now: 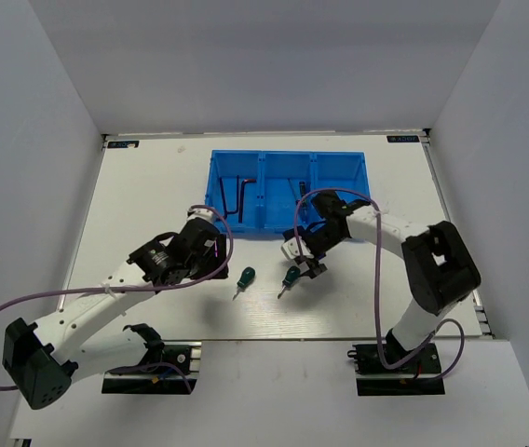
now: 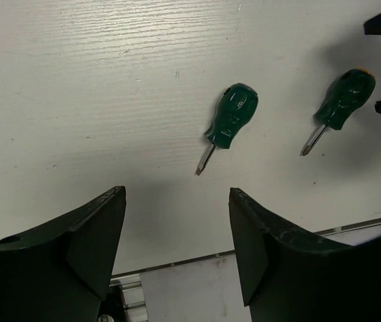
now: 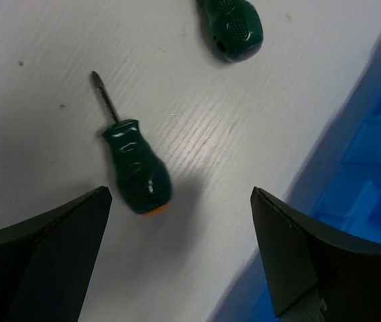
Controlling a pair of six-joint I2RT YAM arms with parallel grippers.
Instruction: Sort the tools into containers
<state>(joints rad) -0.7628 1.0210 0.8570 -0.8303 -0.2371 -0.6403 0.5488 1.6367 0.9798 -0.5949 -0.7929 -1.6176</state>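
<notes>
Bench (image 1: 134,205); blue tray (image 1: 288,154) at its far side. Left gripper (image 2: 177,194) and right gripper (image 3: 179,193), jaws apart, empty. Flat-blade screwdriver (image 2: 229,121) and cross-tip screwdriver (image 3: 135,171), green-handled, on the bench before the tray. Hex key (image 1: 238,197) in the left compartment.

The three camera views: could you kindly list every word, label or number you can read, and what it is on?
No text can be read.
Blue stickers at the far corners of the table: print too small to read.
Moulded mark on the flat-tipped green screwdriver handle: too blurred to read.
</notes>
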